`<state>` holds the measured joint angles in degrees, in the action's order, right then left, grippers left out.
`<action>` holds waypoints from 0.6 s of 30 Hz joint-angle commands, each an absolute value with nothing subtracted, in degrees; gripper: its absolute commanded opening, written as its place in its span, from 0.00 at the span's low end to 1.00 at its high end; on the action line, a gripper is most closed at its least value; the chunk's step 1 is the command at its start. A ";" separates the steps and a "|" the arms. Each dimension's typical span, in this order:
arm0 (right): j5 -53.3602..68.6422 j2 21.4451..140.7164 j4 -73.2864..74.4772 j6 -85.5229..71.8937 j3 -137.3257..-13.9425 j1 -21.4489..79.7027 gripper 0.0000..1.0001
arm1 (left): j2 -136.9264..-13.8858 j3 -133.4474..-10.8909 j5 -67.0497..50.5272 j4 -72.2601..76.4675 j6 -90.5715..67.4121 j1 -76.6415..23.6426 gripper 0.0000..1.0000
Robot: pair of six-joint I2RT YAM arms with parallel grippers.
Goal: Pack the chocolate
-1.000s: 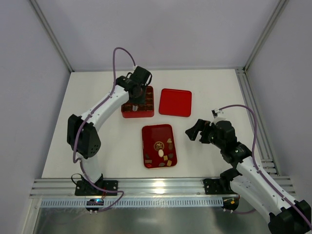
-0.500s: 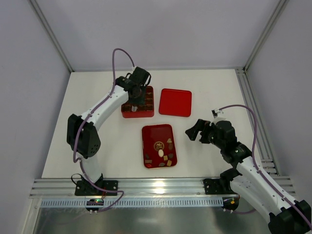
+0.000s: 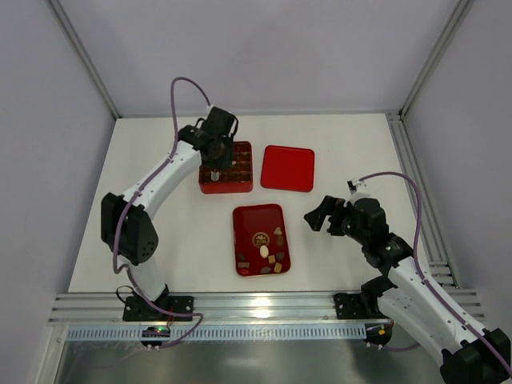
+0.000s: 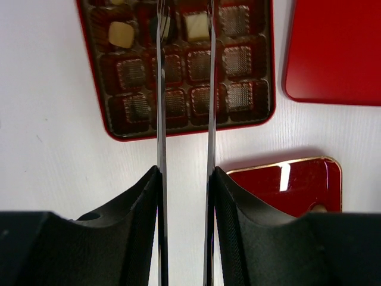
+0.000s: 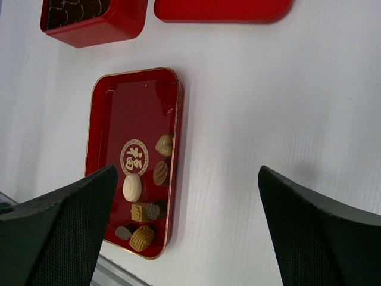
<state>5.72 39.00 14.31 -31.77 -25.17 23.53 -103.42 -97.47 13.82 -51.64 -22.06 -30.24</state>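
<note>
The left gripper [image 4: 185,7] is hanging over the red box [image 4: 265,89], its fingers only narrowly parted and gripping nothing. A cream chocolate [image 4: 196,26] is sitting in the compartment under the gap. The right gripper [image 5: 187,173] is hovering beside the red tray [image 5: 107,119] with its fingers spread wide. The loose chocolates [image 5: 132,187] are lying on the tray, toward the end nearer the arms. The red lid [image 4: 333,53] is lying just beside the box.

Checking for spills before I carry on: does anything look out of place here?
Nothing stands out. The loose chocolates all lie inside the gold-rimmed tray, the packed ones sit in compartments of the red box, and none is on the table.
</note>
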 commanded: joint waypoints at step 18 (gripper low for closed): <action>9.58 39.02 15.56 -29.00 -29.44 23.73 1.00 | -105.89 -90.09 14.15 -37.09 -29.53 -2.20 0.39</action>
